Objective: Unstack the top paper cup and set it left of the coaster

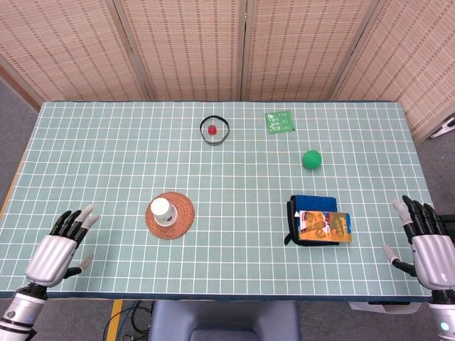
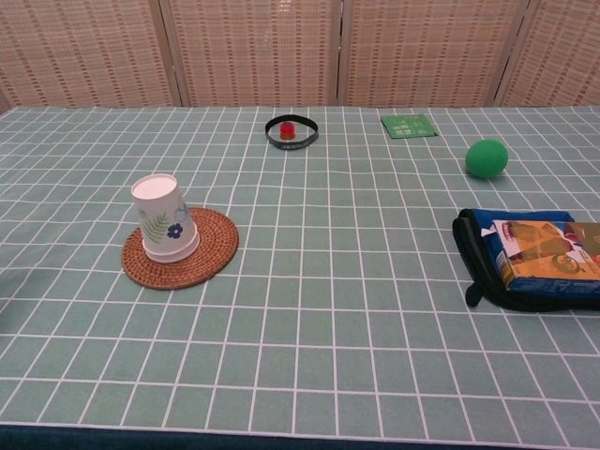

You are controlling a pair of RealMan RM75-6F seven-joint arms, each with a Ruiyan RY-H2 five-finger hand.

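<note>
The white upside-down paper cup with blue flowers (image 2: 164,217) sits on the round woven brown coaster (image 2: 208,253). The left hand (image 1: 58,249) and right hand (image 1: 429,247) hold nothing, fingers spread apart, near the table's (image 1: 106,142) front corners.

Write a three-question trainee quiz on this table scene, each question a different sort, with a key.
1. True or false: the paper cup stack stands upside down on the coaster.
2. Which hand is nearer the cups? A) left hand B) right hand
3. Fill in: the red object sits inside the black ____.

Key: 1 true; 2 A; 3 ring.
</note>
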